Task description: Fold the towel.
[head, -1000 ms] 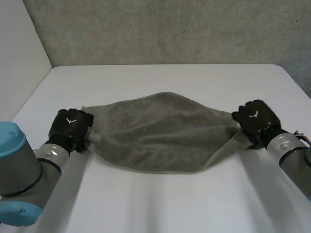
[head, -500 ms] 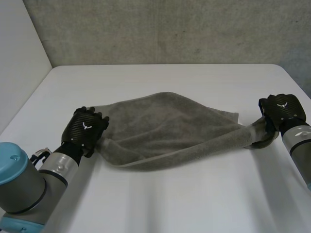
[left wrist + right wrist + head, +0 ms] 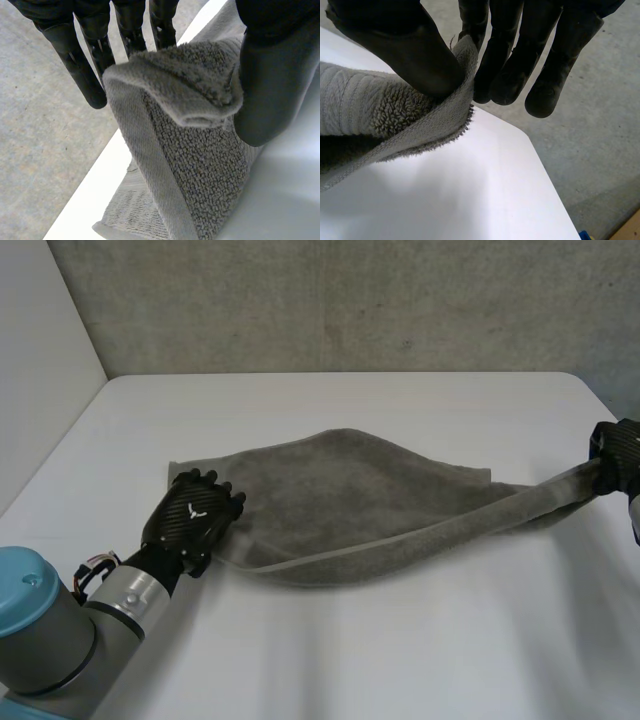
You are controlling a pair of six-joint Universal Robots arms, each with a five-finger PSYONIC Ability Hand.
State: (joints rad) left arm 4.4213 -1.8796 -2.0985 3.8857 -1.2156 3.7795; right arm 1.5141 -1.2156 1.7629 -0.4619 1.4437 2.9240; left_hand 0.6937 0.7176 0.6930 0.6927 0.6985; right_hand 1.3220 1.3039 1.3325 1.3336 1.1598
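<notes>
Grey terry towel point(image 3: 350, 485), ropelike edge; left hand point(image 3: 192, 520), right hand point(image 3: 620, 455) pinch ends.

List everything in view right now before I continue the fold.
towel: one, grey, on the table, pulled out between both hands, its right end drawn into a narrow band.
table: one, white, under the towel.
floor: grey concrete, beyond the table's edge.
left robot hand: one, black, pinching the towel's left end.
right robot hand: one, black, pinching the towel's right end.
left arm: one, grey with a light-blue cap, behind the left robot hand.
</notes>
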